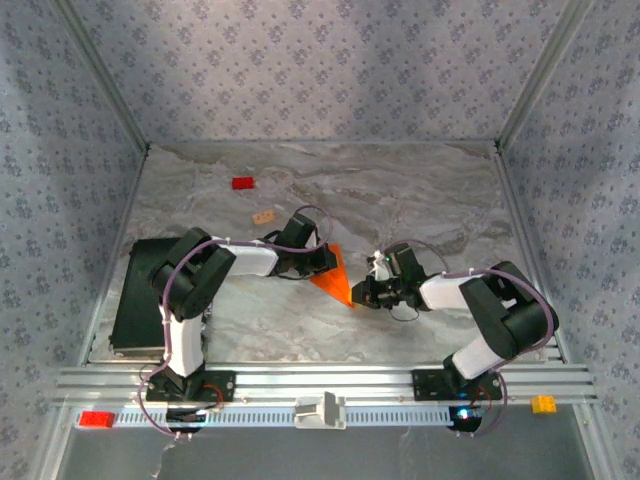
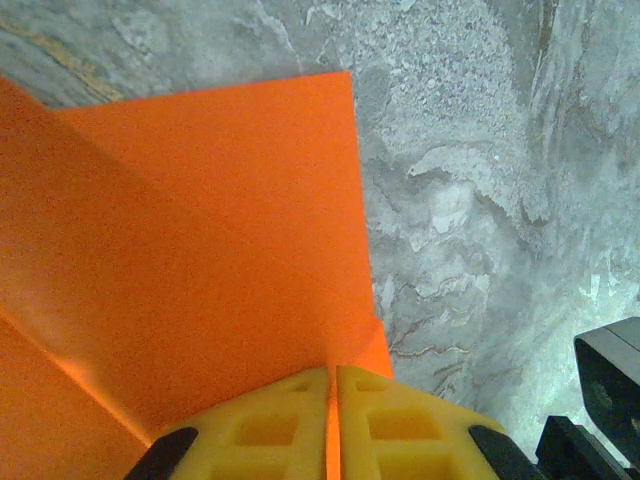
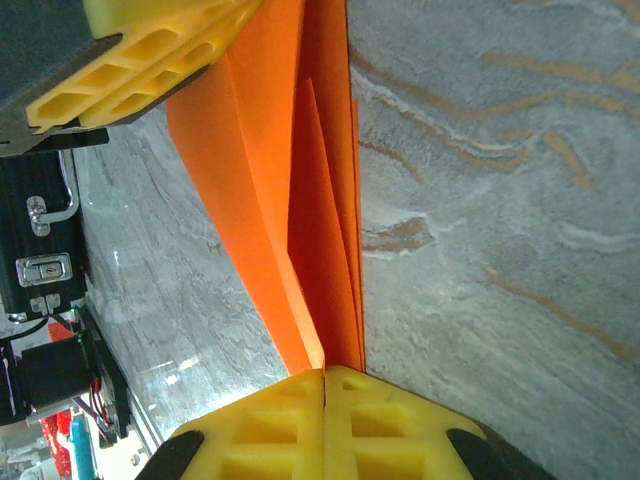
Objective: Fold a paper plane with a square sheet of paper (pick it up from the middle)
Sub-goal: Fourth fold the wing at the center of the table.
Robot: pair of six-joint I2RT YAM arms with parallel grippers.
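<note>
The square sheet of paper is bright orange and folded into a narrow pointed wedge of several layers, held up between both arms at the table's middle. My left gripper is shut on its wide end; in the left wrist view the yellow fingers pinch the paper in their seam. My right gripper is shut on the pointed end. In the right wrist view the paper runs from my right gripper up to the left gripper's yellow fingers.
A small red block and a tan block lie on the marble table behind the left arm. A black case sits at the left edge. Patterned walls close in three sides.
</note>
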